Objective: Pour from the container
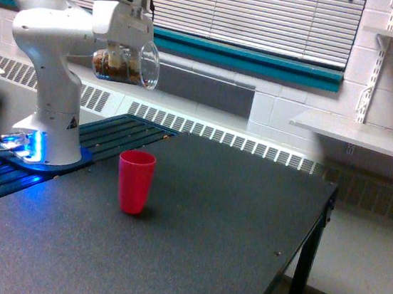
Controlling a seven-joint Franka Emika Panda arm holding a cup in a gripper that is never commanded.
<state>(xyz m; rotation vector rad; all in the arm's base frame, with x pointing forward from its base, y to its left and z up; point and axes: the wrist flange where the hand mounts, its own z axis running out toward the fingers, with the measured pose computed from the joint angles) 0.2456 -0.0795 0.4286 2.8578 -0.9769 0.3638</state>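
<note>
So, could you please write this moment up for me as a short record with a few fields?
arm: white Panda, base at the exterior view's left
claw: shut on the clear container
clear container: held in the air, tipped on its side, mouth toward the exterior view's right
contents: brown bits lying along its lower wall
red cup: upright on the dark table, below and right of the container
spill: none visible
</note>
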